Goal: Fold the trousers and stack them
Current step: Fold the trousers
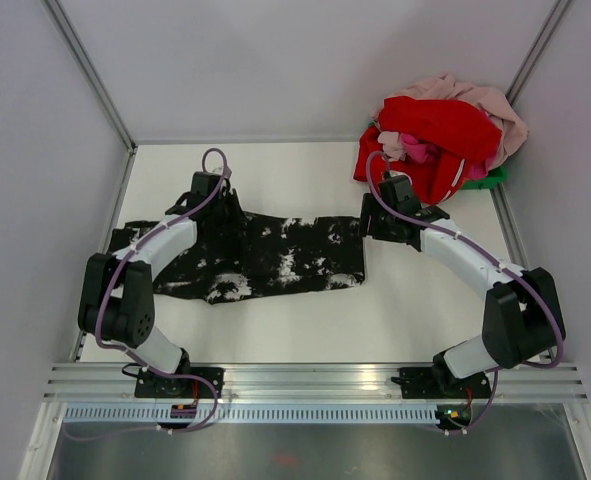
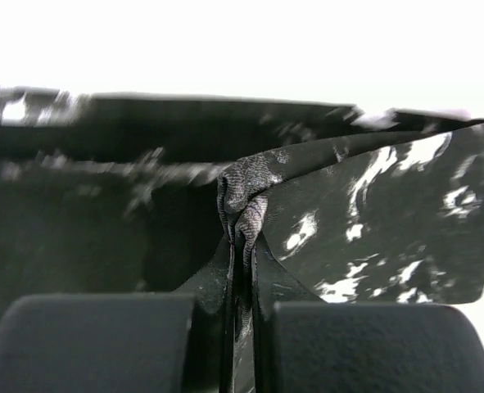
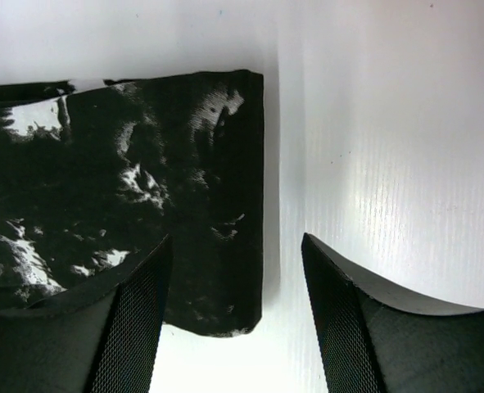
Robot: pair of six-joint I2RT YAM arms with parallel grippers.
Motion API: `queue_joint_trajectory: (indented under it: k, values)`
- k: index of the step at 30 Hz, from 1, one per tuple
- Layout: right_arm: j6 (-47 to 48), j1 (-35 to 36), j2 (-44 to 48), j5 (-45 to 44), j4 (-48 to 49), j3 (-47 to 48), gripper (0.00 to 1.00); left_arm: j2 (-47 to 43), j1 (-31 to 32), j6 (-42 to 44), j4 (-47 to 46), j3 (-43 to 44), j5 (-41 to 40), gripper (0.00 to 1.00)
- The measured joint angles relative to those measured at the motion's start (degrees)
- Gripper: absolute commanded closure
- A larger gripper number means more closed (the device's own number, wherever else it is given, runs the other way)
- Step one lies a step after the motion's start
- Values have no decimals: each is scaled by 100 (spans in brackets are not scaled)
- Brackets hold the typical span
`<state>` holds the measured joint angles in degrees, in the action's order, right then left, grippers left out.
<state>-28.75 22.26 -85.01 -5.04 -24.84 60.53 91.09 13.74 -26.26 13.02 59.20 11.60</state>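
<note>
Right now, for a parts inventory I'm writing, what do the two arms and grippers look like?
Both the left arm and right arm have white link shells with black joint housings and black bases. A purple cable loops along each. The right gripper has black fingers with fine mesh-textured inner faces.

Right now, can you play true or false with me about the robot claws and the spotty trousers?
1. The left claw is shut on a bunched-up fold of the trousers. True.
2. The right claw is squeezing the trousers. False: it is open over the trousers' end edge and holds nothing.
3. The trousers lie on top of the pile of red and pink clothes. False: they lie spread out on the table, and the pile sits in the far right corner.
4. The trousers are black with white blotches. True.
</note>
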Motion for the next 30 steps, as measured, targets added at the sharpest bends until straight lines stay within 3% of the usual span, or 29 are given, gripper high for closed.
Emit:
queue_joint_trajectory:
  k: [12, 16, 18, 22, 23, 25, 30]
  values:
    - [-4, 0, -205, 669, 306, -387, 32, -164, -13, -149, 1493, 17, -306, 98]
    - [4, 0, -247, 881, 463, -426, 38, -243, -15, -177, 1875, 258, -308, 98]
    - [2, 0, -249, 1001, 509, -450, 44, -243, -15, -184, 2072, 514, -308, 98]
    - [9, 4, -247, 1191, 579, -546, 67, -240, -17, -232, 2358, 986, -326, 98]
    - [13, 13, -245, 1231, 597, -588, 83, -240, -20, -256, 2387, 1023, -354, 98]
    - [11, 39, -223, 1290, 603, -684, 99, -240, -24, -297, 2444, 1003, -382, 98]
    - [-37, 103, -197, 1381, 608, -890, 100, -208, -39, -411, 2417, 684, -402, 98]
